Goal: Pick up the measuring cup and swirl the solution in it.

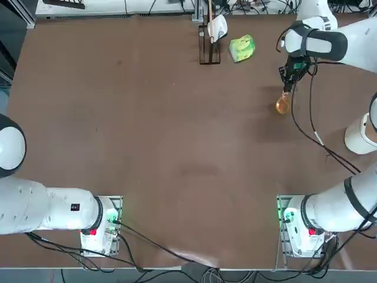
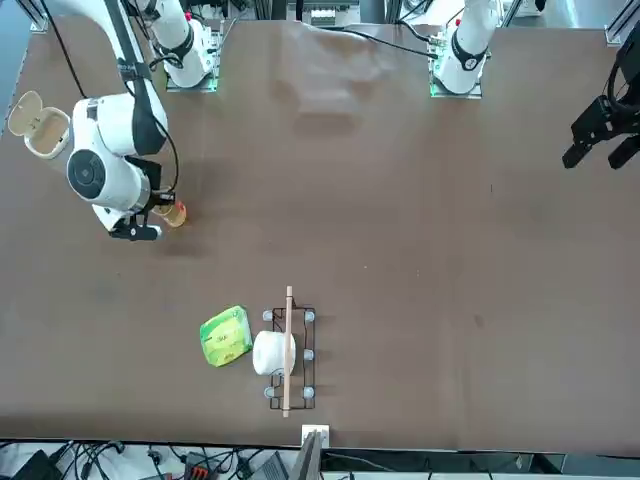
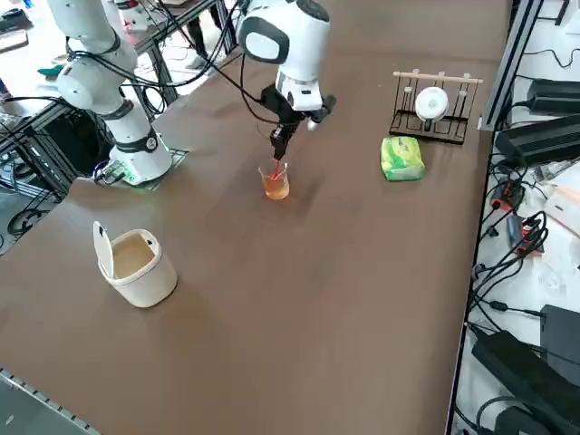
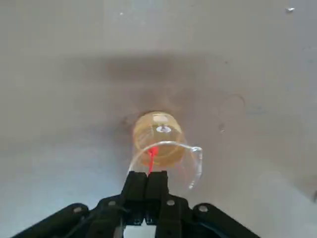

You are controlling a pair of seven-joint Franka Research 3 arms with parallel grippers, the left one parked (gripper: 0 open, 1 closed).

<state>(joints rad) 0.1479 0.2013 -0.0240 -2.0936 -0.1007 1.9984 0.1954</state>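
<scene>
The measuring cup (image 1: 283, 106) (image 3: 276, 184) is a small clear glass vessel standing at the far right part of the brown table (image 1: 147, 147). The orange solution (image 4: 158, 141) fills its lower body. My right gripper (image 3: 277, 156) (image 4: 151, 176) points down over it, its two black fingers pinching a thin red stick. The stick dips into the cup just past the fingertips. In the front view the cup (image 2: 172, 213) peeks out beside the gripper (image 2: 160, 212). Whether the cup's base rests on the table I cannot tell.
A green lump (image 1: 242, 48) (image 3: 401, 159) lies farther back, next to a wire rack (image 1: 209, 53) (image 3: 433, 127) holding a white roll and a wooden stick. A white lidded cup (image 3: 136, 263) (image 1: 360, 134) stands near the table's right edge, closer to the arm's base.
</scene>
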